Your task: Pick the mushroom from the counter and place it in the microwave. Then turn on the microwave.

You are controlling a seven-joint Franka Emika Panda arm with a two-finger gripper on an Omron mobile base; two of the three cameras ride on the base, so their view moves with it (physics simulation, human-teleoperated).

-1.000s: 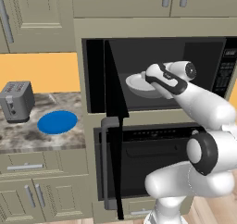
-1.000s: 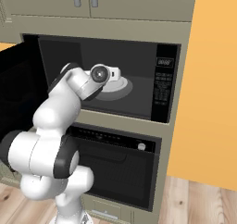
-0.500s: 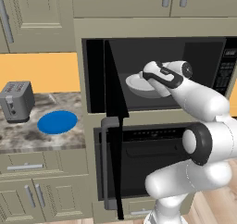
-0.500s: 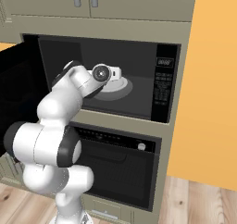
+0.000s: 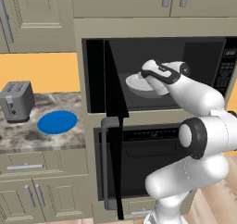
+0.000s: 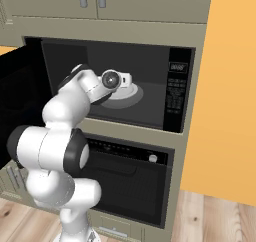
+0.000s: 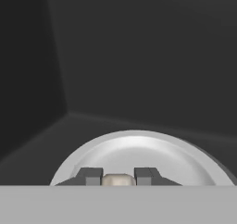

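Reaching deep into the microwave (image 6: 150, 61), the claw (image 7: 118, 177) is pinching the mushroom (image 7: 117, 180) just above the white dish inside. Looks tiny, light and soft; gripped across its cap, so a gentle release should suit it.

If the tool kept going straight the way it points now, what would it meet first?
Probably the white dish inside the microwave; the tool, shut on the mushroom, aims over it. Beyond lies the dark back wall; depth is unclear.
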